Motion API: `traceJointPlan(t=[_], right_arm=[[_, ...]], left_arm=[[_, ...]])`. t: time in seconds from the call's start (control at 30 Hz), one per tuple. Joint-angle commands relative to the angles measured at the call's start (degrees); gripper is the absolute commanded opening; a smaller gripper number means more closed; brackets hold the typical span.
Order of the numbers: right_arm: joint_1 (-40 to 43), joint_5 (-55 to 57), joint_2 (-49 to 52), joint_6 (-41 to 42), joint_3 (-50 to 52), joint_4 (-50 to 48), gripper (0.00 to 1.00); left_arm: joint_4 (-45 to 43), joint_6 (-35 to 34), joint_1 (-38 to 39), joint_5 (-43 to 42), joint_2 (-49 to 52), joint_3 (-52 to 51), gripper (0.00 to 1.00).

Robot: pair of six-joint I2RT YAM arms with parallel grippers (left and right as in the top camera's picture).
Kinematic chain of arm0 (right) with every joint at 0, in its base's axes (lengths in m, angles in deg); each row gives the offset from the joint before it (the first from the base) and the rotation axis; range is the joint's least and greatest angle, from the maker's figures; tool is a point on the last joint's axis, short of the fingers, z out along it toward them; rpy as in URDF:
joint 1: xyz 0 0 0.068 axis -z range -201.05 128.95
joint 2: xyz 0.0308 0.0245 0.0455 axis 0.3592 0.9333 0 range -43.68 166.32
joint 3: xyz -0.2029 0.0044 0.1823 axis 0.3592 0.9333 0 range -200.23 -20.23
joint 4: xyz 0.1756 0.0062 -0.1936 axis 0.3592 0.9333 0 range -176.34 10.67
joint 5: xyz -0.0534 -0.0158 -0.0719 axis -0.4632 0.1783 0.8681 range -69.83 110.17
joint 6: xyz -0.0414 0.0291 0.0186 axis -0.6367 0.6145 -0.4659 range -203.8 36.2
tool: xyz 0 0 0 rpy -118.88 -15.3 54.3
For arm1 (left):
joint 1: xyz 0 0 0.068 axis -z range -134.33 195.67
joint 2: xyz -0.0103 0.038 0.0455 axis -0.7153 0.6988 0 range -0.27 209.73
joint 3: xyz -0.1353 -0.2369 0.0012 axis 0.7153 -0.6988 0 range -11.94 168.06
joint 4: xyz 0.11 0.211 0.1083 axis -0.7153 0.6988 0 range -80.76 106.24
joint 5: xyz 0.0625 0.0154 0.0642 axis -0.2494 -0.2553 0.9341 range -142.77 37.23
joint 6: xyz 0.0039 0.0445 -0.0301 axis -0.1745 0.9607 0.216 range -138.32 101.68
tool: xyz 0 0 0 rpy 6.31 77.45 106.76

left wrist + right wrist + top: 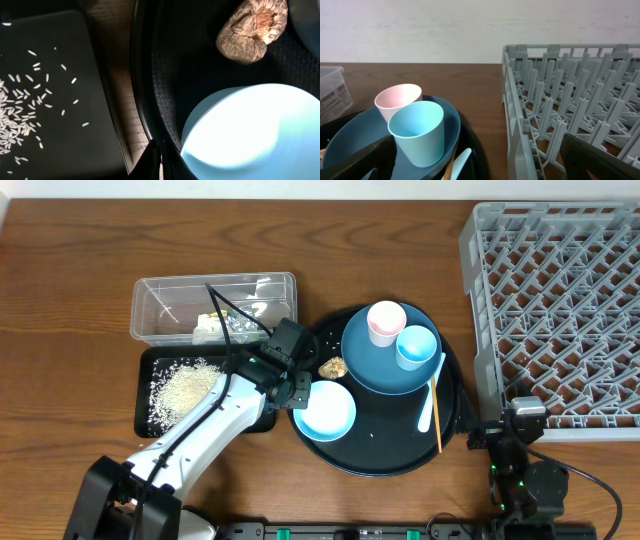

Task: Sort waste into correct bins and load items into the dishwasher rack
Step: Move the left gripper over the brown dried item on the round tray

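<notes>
Fingertips of the left claw (158,159) show at the bottom edge of the left wrist view, pinched shut on nothing, right at the rim of the round black tray (145,75) and just beside the light blue bowl (250,135). Up past the bowl, on that same tray, lies the brown lump (252,30). Across a strip of bare surface (117,75), the shallow black tray (75,60) carries the rice (15,125), and behind it the clear tub (160,305) holds the wrappers (238,326). On the dark blue plate (375,370) stand the pinkish-white cup (386,320) and the light blue cup (416,346), with the pale blue spoon (432,392) and the chopstick (437,420) alongside. Over to the right claw (477,157): spread wide, empty, raised between the round tray and the grey rack (560,300).
</notes>
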Motion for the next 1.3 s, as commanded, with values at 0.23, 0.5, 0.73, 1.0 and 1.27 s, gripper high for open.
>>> traceJointPlan(t=[0.23, 0.5, 0.73, 1.0, 1.27], right_arm=[[0.42, 0.39, 0.00, -0.63, 0.20, 0.09, 0.99], [0.42, 0.39, 0.00, -0.63, 0.20, 0.09, 0.99], [0.42, 0.39, 0.00, -0.63, 0.20, 0.09, 0.99], [0.42, 0.39, 0.00, -0.61, 0.20, 0.09, 0.99], [0.42, 0.39, 0.00, -0.63, 0.20, 0.09, 0.99]], left_arm=[[-1.79, 0.11, 0.17, -0.90, 0.28, -2.56, 0.06], [-2.10, 0.11, 0.17, -2.99, 0.28, -2.56, 0.06], [-2.14, -0.09, 0.17, -4.48, 0.31, -2.56, 0.06], [-2.14, -0.09, 0.17, -5.14, 0.46, -2.56, 0.06], [-3.87, 0.13, 0.17, -1.86, 0.44, -2.56, 0.06]])
